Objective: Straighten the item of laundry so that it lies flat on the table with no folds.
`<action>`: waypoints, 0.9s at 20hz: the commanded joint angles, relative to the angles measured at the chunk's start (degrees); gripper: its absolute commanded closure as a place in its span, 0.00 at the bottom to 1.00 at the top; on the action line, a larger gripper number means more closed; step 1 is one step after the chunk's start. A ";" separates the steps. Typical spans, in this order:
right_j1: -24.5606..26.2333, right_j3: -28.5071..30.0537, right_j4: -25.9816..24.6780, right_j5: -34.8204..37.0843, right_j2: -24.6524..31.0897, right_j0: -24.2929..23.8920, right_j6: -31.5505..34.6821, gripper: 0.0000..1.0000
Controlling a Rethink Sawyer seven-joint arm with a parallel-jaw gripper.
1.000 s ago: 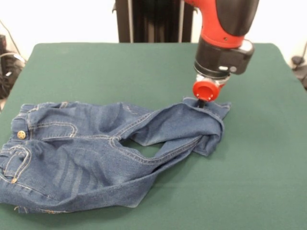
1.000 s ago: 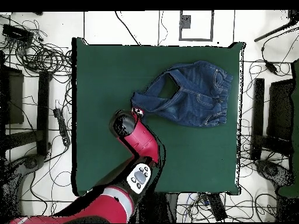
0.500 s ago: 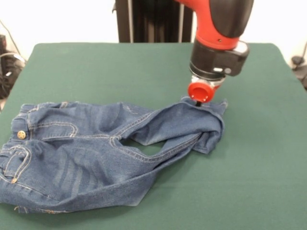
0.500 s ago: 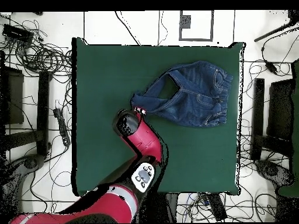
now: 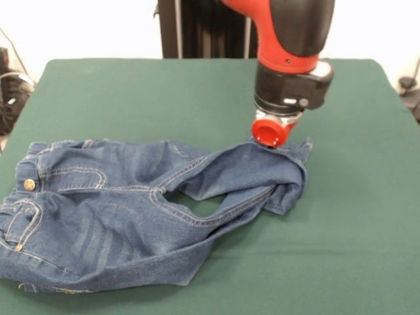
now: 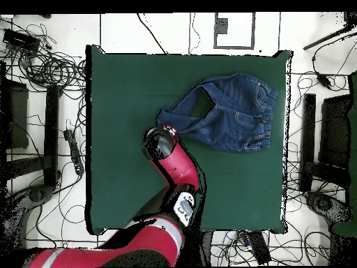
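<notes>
From above, my red and black arm reaches up from the bottom edge over the dark green felt table. My gripper sits at the folded left end of the small blue denim jeans; its fingers are hidden. Jeans lie upper right, waistband toward the table's right edge, legs bunched, green gap between them. Cables clutter the floor.

In the front view the jeans lie on the table, toward its left and near side, with the waistband at the left edge. One leg reaches to the right and is folded back at its end. The gripper is right above that folded end, at its far edge
</notes>
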 commanded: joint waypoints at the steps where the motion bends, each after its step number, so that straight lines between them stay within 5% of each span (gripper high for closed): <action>1: 4.04 1.11 2.33 -16.76 23.58 -6.92 10.25 1.00; 11: 2.30 0.75 -3.96 -23.81 29.88 -10.48 19.98 1.00; 18: -3.19 4.35 0.52 -21.34 29.62 -8.93 19.89 1.00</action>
